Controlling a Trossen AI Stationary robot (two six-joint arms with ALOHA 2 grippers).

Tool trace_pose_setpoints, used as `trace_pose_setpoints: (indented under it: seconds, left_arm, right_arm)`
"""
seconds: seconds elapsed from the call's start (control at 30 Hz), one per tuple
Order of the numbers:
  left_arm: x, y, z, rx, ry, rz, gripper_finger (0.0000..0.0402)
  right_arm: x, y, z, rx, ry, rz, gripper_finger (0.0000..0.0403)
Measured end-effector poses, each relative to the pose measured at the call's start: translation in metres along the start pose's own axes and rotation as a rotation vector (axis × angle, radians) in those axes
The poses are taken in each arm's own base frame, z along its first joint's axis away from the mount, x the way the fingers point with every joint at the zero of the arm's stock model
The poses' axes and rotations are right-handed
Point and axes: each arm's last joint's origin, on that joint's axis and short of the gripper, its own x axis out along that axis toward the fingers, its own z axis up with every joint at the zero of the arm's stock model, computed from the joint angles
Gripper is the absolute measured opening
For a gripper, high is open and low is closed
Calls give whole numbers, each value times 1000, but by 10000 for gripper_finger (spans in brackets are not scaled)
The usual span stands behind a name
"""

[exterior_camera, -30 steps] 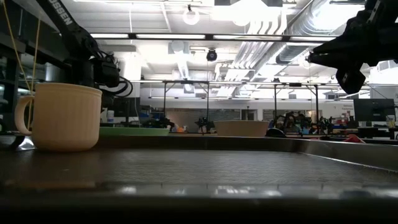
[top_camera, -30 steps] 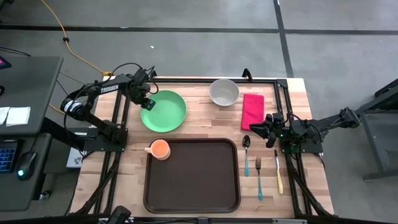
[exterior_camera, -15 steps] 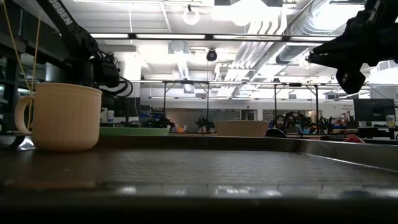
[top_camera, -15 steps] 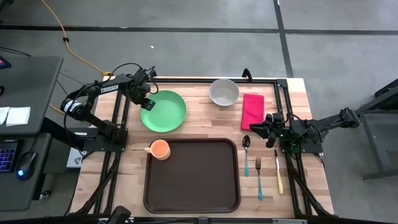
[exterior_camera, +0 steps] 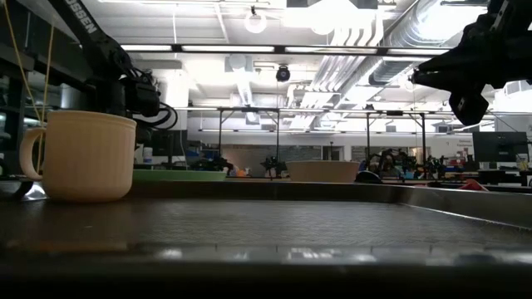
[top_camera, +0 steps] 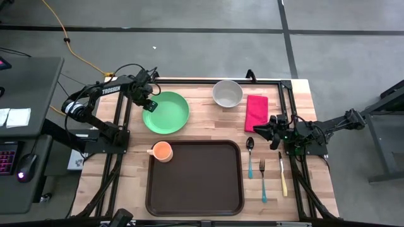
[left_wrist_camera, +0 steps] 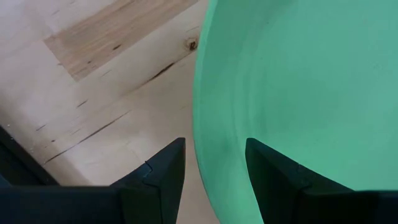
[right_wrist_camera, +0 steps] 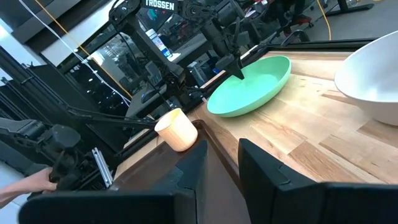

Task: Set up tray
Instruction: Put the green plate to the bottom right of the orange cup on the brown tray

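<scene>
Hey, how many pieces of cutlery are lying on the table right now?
3, all on the wood right of the tray: a spoon nearest the tray, a fork beside it, then a yellow-handled knife farthest right. None seems hidden.

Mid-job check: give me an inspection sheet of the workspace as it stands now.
Surface: wooden table, black frame rails around it.
Job's things: tray at the front, orange mug inside it.
Other tableware: orange mug at the tray's far left corner; green plate; white bowl; red napkin; spoon, fork and knife right of the tray.
Clutter: nothing seen.
Grippers: left gripper open, fingers straddling the plate's rim; right gripper open, above the spoon's bowl end, holding nothing.
Cables: orange cable on the floor.
Surroundings: desk with mouse beside the table.
</scene>
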Motion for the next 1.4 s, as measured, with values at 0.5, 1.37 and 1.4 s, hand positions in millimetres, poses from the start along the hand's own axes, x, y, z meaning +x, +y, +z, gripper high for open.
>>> trace_pose_setpoints:
  seconds: [0.5, 1.37, 1.4]
  left_arm:
    - [-1, 0, 1, -7, -10, -3, 67]
    - [-1, 0, 3, -54, -27, -2, 32]
    - [-1, 0, 3, -54, -27, -2, 30]
  right_arm:
    - [0, 0, 0, -1, 0, 0, 67]
    - [0, 0, 0, -1, 0, 0, 67]
    - [0, 0, 0, 0, 1, 0, 67]
